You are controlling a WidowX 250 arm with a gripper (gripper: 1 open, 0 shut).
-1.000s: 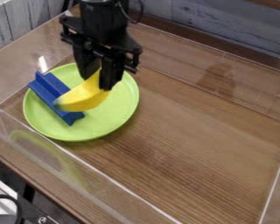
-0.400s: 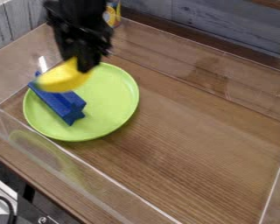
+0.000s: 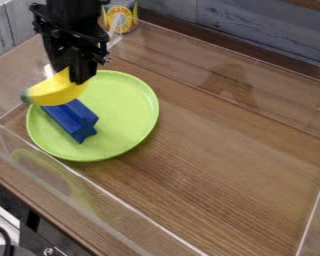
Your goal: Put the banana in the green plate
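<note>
- The gripper (image 3: 72,78), gripping the banana (image 3: 56,90), has shifted toward the left of the view and up a little.
- The banana, still between the fingers, has moved along with them, from above the green plate's (image 3: 123,118) inner area to above its upper-left edge.
- A yellow can (image 3: 120,16), hidden earlier, now shows behind the fingers, up and to their right.

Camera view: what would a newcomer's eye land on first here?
Most likely the big lime-green plate, bright against the brown wooden table on the left side of the view. Next, the yellow banana held in the black gripper over the plate's upper-left edge, with the blue block just below it, on the plate. A yellow-patterned can behind the arm may draw a glance too.
</note>
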